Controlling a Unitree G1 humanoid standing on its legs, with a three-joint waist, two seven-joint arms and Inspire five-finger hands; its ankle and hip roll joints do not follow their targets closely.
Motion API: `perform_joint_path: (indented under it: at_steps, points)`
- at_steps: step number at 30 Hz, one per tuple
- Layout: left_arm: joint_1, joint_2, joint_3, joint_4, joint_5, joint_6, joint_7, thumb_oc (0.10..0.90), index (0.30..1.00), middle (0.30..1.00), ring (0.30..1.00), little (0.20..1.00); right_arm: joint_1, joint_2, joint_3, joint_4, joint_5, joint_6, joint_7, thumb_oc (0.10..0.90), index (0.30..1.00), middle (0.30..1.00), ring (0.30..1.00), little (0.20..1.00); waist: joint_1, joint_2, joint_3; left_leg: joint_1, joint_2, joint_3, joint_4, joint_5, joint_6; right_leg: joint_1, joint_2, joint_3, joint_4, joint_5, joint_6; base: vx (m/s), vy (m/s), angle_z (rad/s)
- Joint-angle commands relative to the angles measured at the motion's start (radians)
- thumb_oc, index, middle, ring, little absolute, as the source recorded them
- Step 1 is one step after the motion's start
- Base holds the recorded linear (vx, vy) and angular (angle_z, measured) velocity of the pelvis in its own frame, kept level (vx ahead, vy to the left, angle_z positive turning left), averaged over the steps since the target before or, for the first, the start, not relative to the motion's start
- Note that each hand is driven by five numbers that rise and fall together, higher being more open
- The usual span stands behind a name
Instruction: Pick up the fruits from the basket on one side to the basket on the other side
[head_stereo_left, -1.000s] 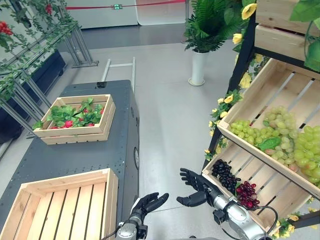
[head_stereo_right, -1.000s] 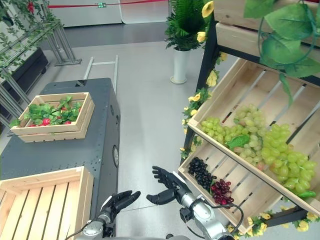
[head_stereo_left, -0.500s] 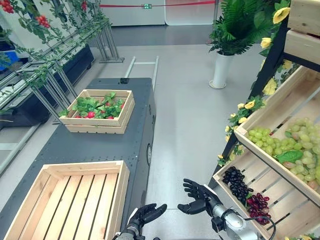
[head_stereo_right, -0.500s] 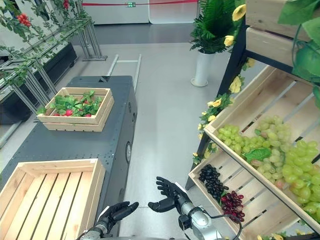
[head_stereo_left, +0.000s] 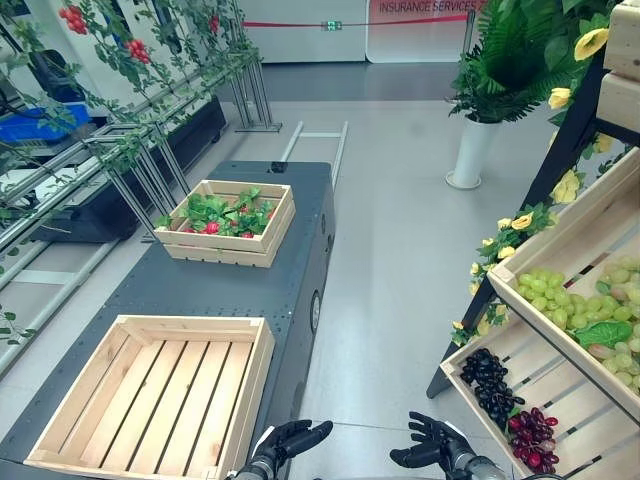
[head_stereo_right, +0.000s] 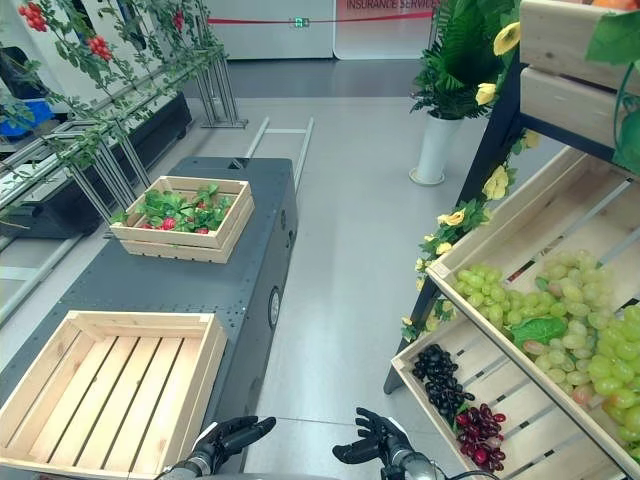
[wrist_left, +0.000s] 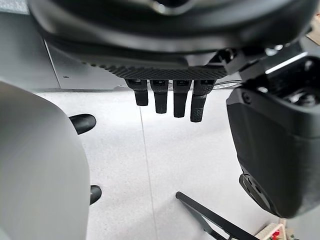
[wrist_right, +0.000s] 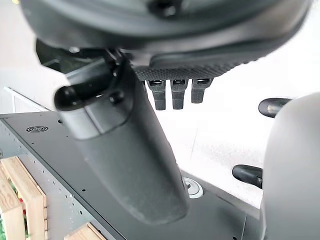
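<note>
print: red capital lettering | on: white wall panel (head_stereo_left: 420, 8) at the far end of the hall, cut by the upper edge | sign: small green lit sign (head_stereo_left: 331, 25), characters too small to make out | on: red band (head_stereo_right: 270, 20) along the far wall, beside that panel

Green grapes (head_stereo_right: 560, 320) in the upper shelf crate (head_stereo_right: 520, 235) run off the right edge — crate's far end is cut off. Lower shelf crate (head_stereo_left: 560, 395) w/ dark grapes (head_stereo_left: 487, 383) and red grapes (head_stereo_left: 532, 440) is clipped at the bottom right corner. Left hand (head_stereo_left: 290, 442) and right hand (head_stereo_left: 432, 455) sit at the bottom edge, wrists cut off. Far crate (head_stereo_left: 228, 222) holds leaves and red fruit — kind too small to tell.
</note>
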Motion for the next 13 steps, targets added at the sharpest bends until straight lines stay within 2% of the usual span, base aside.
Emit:
perform_joint_path:
  at_steps: [1,13]
  points:
    - [-0.105,0.008,-0.005,0.053,0.023,-0.09,-0.026,0.8,0.9,0.9,0.9,0.9,-0.084,0.035,-0.031,0.032,-0.041,-0.024,-0.014,0.8,0.9,0.9,0.9,0.9,0.04,-0.032,0.024,0.069,-0.093,0.003,0.01,-0.18,0.05,-0.031,0.011,-0.01,0.017,-0.014,-0.002,-0.01,-0.029,0.19]
    - [-0.098,0.014,-0.009,0.064,0.052,-0.101,-0.103,0.8,0.9,0.9,0.9,0.9,-0.083,0.032,-0.07,0.091,-0.045,-0.024,-0.013,0.8,0.9,0.9,0.9,0.9,0.05,-0.026,0.027,0.08,-0.095,-0.012,0.01,-0.182,0.047,-0.013,0.011,-0.02,0.016,-0.022,-0.004,0.0,-0.01,0.07]
